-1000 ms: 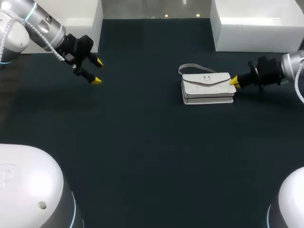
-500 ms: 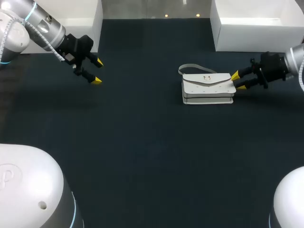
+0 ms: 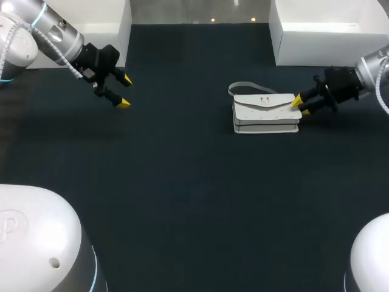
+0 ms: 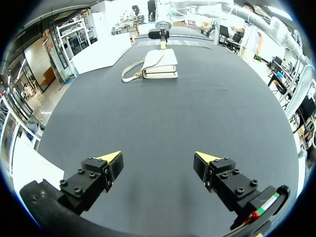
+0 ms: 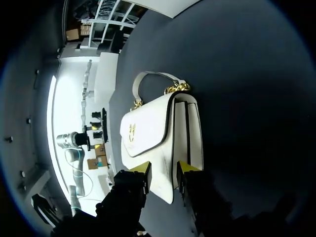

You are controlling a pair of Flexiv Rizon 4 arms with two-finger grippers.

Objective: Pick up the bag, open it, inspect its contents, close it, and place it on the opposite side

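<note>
Bag: lying closed on the counter's right side.
Right claw: sitting spread, straddling the bag's right end corner.
Left claw: hanging wide open, well apart from it.

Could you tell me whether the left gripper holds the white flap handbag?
No, the left gripper is open, with the white flap handbag lying far ahead.

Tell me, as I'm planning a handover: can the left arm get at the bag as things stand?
Probably yes: nothing stands on the table between the left gripper and the bag. But the bag lies far across, with the right gripper at its far end.
</note>
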